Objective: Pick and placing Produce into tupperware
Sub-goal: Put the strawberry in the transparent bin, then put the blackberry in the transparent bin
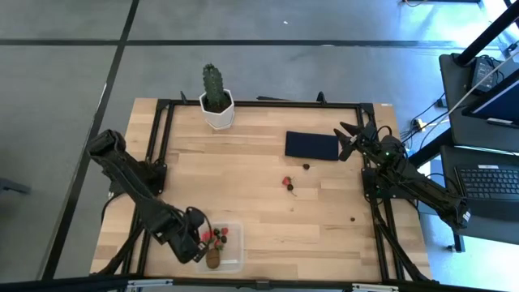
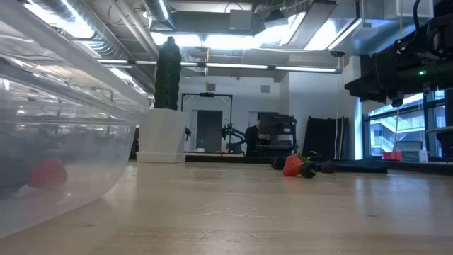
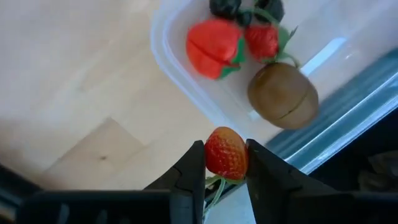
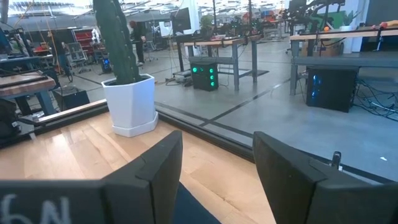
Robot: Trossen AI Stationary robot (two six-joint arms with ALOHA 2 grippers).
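My left gripper [image 3: 225, 163] is shut on a small red strawberry [image 3: 225, 152] and hovers over the rim of the clear tupperware [image 3: 186, 87]. In the high view, the left gripper [image 1: 201, 239] and the tupperware [image 1: 233, 253] are at the table's near edge. Inside the tupperware lie a brown kiwi [image 3: 283, 94], three red fruits [image 3: 214, 46] and dark berries [image 3: 227, 6]. Another strawberry [image 1: 286, 183] and three dark berries [image 1: 306, 166] [image 1: 352, 219] rest on the table. My right gripper [image 4: 217, 165] is open, high above the table's far right [image 1: 349, 138]. My left gripper pinches the strawberry by its two sides [image 3: 211, 155] between both fingers, coming from above and pointing down. The fruit is lifted clear, above the tupperware's edge, with its green stalk [image 3: 214, 186] trailing back between the fingers.
A green cactus in a white pot [image 1: 216, 101] stands at the far edge, left of centre. A flat dark navy rectangle [image 1: 311, 146] lies under and beside the right gripper. Bare wood [image 1: 243, 174] stretches between the tupperware and the loose fruit.
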